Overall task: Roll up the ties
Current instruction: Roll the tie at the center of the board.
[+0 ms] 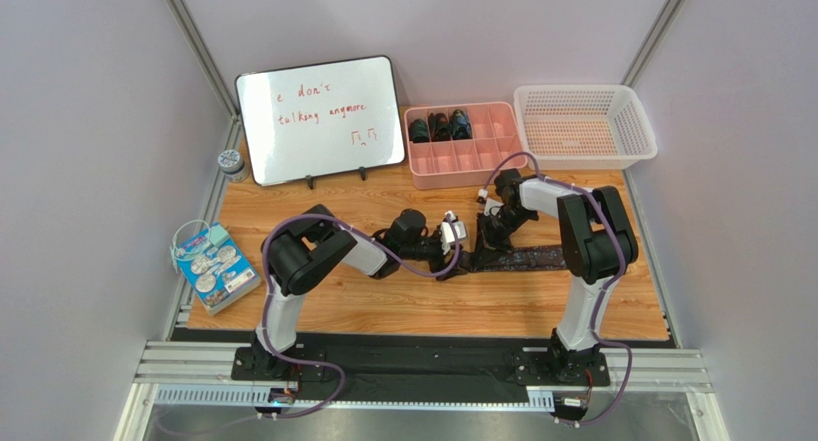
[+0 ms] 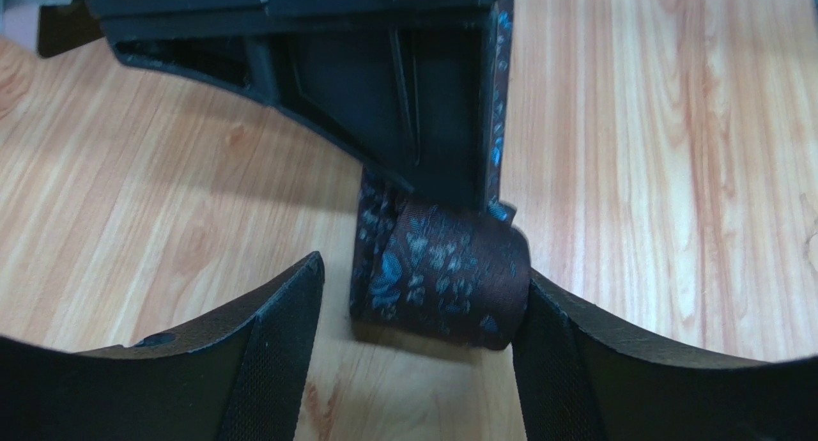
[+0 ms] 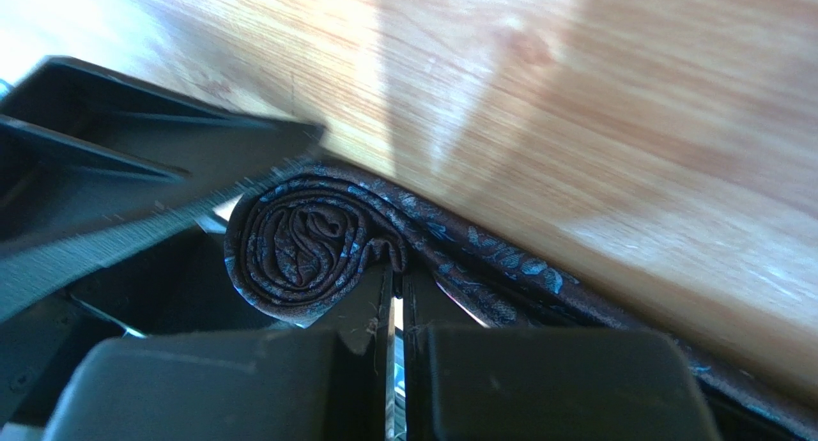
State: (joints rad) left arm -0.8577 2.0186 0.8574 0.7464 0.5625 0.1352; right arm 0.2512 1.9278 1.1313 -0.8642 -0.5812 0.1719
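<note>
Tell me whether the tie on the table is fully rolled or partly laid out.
Partly rolled. One end of the tie is a tight coil; the rest lies flat along the table.

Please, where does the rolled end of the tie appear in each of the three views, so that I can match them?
Top external: coil at the centre of the wooden table, mostly hidden.
Left wrist: coil at lower centre, seen from its side.
Right wrist: coil left of centre, its spiral facing the camera.
Shared landmark: the flat strip leading from it.
</note>
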